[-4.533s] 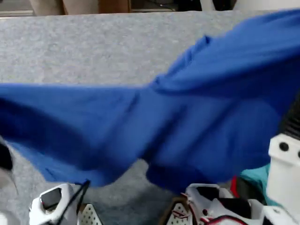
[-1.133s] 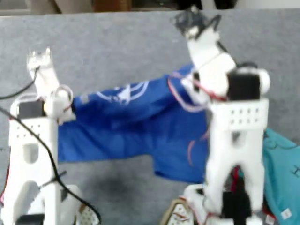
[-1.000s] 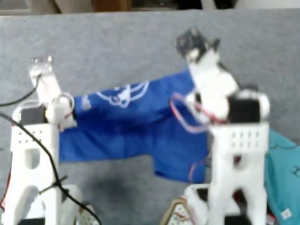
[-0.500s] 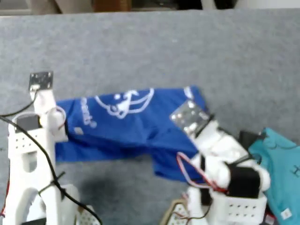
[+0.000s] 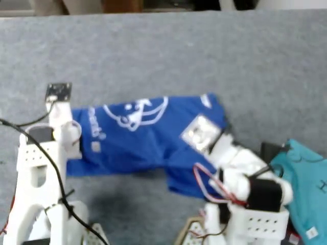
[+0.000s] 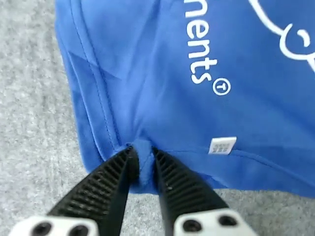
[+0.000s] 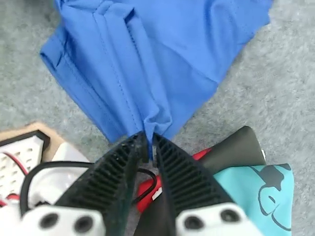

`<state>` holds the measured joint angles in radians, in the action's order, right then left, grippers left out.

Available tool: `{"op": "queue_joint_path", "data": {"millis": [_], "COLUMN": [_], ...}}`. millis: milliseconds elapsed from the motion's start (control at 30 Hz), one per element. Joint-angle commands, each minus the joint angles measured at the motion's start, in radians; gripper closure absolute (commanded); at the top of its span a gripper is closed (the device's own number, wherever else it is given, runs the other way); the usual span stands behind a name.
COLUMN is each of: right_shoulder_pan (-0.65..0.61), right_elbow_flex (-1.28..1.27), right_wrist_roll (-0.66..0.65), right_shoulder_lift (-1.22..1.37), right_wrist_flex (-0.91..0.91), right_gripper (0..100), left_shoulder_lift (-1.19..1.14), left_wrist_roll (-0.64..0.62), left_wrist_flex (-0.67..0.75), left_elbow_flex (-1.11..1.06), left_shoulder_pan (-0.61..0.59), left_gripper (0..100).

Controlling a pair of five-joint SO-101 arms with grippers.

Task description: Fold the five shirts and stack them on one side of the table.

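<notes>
A blue shirt (image 5: 148,133) with white print lies spread across the middle of the grey table (image 5: 153,51). My left gripper (image 6: 141,158) is shut on the blue shirt (image 6: 197,73) at its hem, near a small white tag (image 6: 222,146). In the high view that arm stands at the shirt's left edge (image 5: 76,145). My right gripper (image 7: 148,142) is shut on a bunched fold of the blue shirt (image 7: 162,54). Its arm (image 5: 225,158) is low over the shirt's right end in the high view.
A teal shirt (image 5: 306,184) lies at the table's right front edge, with black and red garments (image 7: 231,147) beside the teal shirt (image 7: 261,196) in the right wrist view. The arms' white bases (image 5: 46,204) stand along the front edge. Bare grey table stretches behind.
Both arms have come down from high up, bringing the blue shirt down onto the table. It now lies flatter, and both grippers have drawn back toward the front edge.
</notes>
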<state>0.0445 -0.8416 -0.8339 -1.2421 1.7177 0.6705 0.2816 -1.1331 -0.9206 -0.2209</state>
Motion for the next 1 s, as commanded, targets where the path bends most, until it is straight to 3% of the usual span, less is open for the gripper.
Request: {"op": "queue_joint_path", "data": {"millis": [0, 67, 133, 300, 433, 600, 767, 967], "right_shoulder_pan": [0.036, 0.036, 0.036, 0.036, 0.036, 0.028, -0.05, -0.173], "right_elbow_flex": [-0.005, -0.001, 0.001, 0.044, 0.128, 0.252, 0.415, 0.607], "right_wrist_roll": [-0.049, -0.072, -0.071, -0.071, -0.049, 0.057, 0.158, 0.249], "right_shoulder_lift": [0.01, 0.01, 0.01, 0.018, 0.051, 0.315, 0.716, 1.087], "right_wrist_flex": [0.008, 0.008, 0.008, 0.0, -0.038, -0.187, -0.298, -0.319], "right_gripper": [83.9, 75.6, 74.5, 79.7, 87.1, 98.5, 98.6, 98.7], "left_shoulder_lift": [0.027, 0.027, 0.027, 0.027, 0.018, 0.01, -0.108, -0.371], "left_wrist_roll": [0.008, 0.008, 0.008, 0.137, 0.149, -0.057, -0.17, -0.176], "left_wrist_flex": [0.005, -0.008, -0.032, -0.13, -0.149, 0.003, 0.163, 0.192], "left_elbow_flex": [-0.002, 0.017, 0.051, 0.184, 0.353, 0.405, 0.311, 0.35], "left_shoulder_pan": [-0.055, -0.117, -0.16, -0.192, -0.21, -0.147, -0.078, -0.066], "left_gripper": [81, 72, 69, 72, 77, 99, 97, 98]}}
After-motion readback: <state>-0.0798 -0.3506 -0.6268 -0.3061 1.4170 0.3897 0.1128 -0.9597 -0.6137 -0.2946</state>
